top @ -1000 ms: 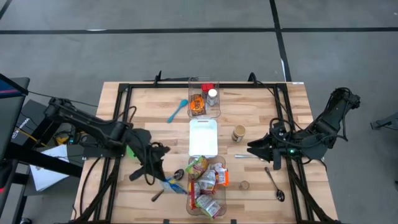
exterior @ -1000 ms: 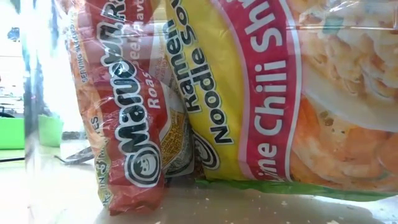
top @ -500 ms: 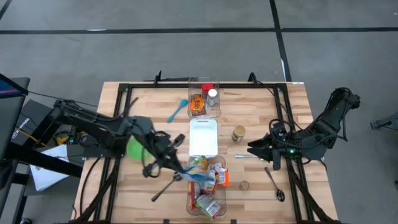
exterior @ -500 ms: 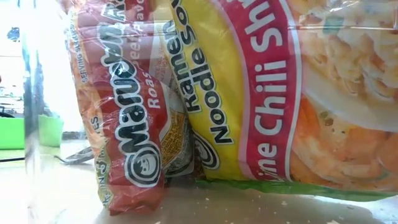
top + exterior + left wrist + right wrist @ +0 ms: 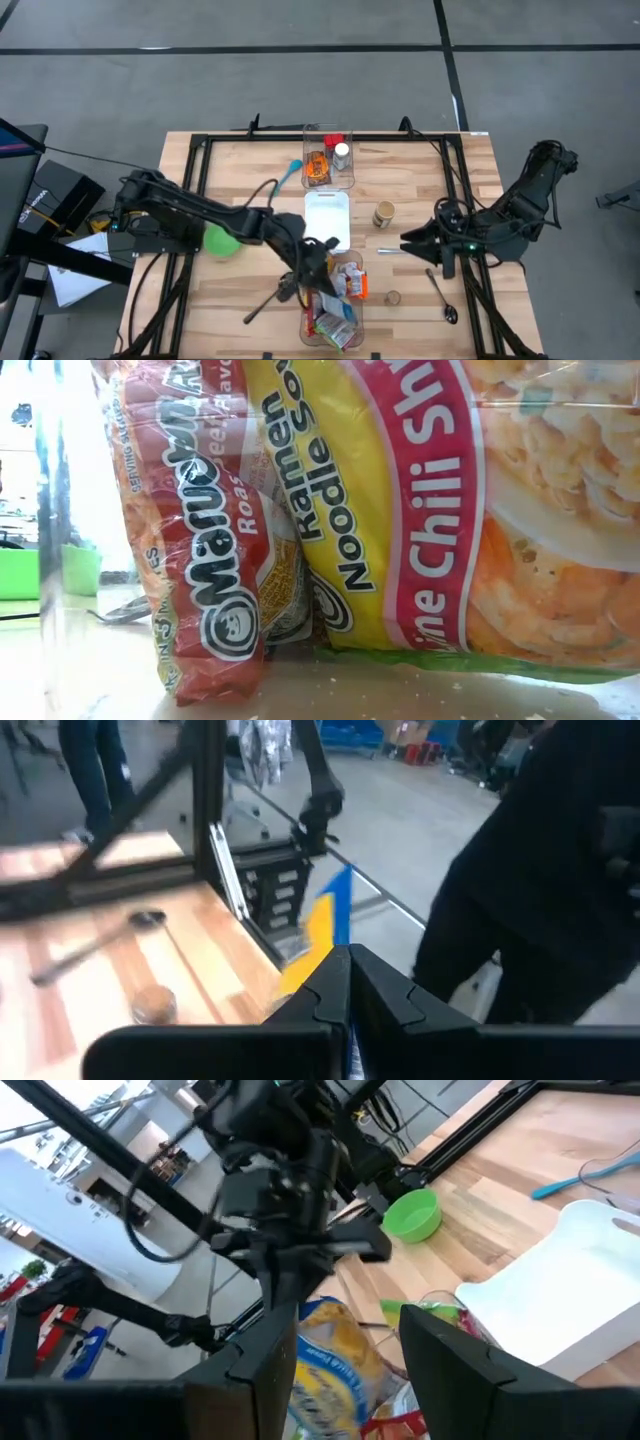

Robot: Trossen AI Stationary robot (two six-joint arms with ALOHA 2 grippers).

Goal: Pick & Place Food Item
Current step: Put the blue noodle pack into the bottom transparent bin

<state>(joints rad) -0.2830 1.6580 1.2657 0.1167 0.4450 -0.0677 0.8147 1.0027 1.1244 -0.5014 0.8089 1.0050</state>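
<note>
My left gripper is shut on a yellow and blue food packet and hangs over the clear bin at the table's near middle. The bin holds several ramen packets; a red one and a yellow and red one lean against its wall in the low view. The held packet's yellow and blue edge also shows past the fingers in the left wrist view. My right gripper is open and empty, to the right of the white tray. My left gripper pinches the packet's upper edge between its two fingers, which point almost sideways. The packet hangs below the fingers, lifted clear, above the bin's packets.
A second clear bin with jars stands at the far middle. A green bowl and a blue spoon lie to the left. A jar, a metal spoon and a small cap lie to the right.
My left gripper has gone toward the table's right edge, from beside the green bowl to above the near bin. It has carried the yellow and blue packet along, from well above the table left of the bin to over the bin's packets.
</note>
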